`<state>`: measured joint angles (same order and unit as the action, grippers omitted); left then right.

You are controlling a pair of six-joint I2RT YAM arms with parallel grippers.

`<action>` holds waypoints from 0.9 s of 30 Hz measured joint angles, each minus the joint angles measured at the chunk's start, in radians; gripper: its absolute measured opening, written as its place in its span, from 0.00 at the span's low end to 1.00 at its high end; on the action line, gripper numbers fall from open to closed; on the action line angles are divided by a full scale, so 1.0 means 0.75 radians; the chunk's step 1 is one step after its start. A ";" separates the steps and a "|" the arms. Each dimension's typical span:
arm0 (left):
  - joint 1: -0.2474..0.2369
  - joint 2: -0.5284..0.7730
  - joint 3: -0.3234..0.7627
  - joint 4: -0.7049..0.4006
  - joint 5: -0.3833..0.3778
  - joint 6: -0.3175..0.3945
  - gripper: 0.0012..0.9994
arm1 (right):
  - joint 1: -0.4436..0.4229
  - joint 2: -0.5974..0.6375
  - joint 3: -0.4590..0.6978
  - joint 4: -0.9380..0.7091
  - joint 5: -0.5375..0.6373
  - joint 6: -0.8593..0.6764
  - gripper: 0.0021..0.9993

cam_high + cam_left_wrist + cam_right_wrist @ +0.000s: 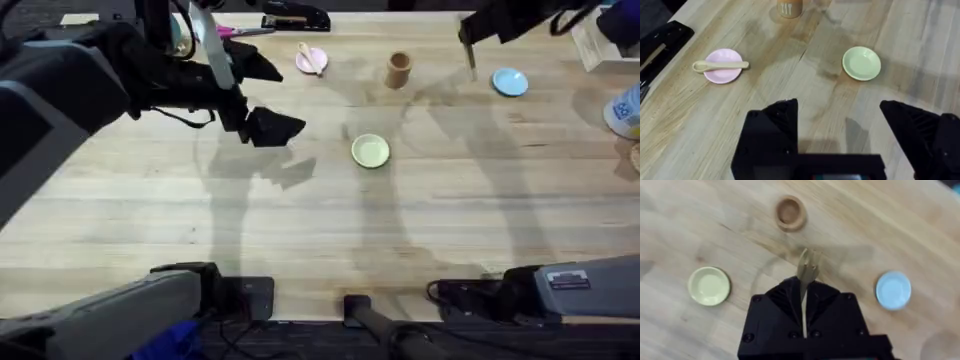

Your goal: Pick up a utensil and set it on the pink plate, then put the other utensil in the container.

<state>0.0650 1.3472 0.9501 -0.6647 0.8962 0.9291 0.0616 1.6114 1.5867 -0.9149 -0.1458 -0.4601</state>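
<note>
The spoon (720, 65) lies across the pink plate (722, 73). The right end effector (804, 302) is clamped on the fork (806, 272), tines forward, above the desk (300, 220) near the container (790, 213). The fork looks light, stiff and thin; a handle grip suits it. The left end effector (840, 122) hangs wide, empty.

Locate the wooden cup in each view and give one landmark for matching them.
Overhead: cup stands upper middle, between the pink plate and blue plate.
Left wrist: cup at the top edge, cut off.
Right wrist: cup seen from above, beyond the fork.
Shared landmark: the yellow plate.
</note>
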 joint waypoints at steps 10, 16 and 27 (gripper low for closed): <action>0.000 0.000 0.000 0.000 0.000 0.000 1.00 | -0.109 -0.040 0.001 0.217 -0.549 -0.197 0.03; 0.000 0.000 0.000 0.000 -0.001 0.000 1.00 | -0.197 -0.036 0.001 0.487 -0.961 -0.234 0.03; 0.000 0.000 0.000 0.000 -0.002 0.001 1.00 | -0.237 0.183 0.004 0.940 -1.522 -0.256 0.03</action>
<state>0.0650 1.3472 0.9501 -0.6647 0.8948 0.9295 -0.1164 1.7484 1.5900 -0.2101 -1.2875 -0.6521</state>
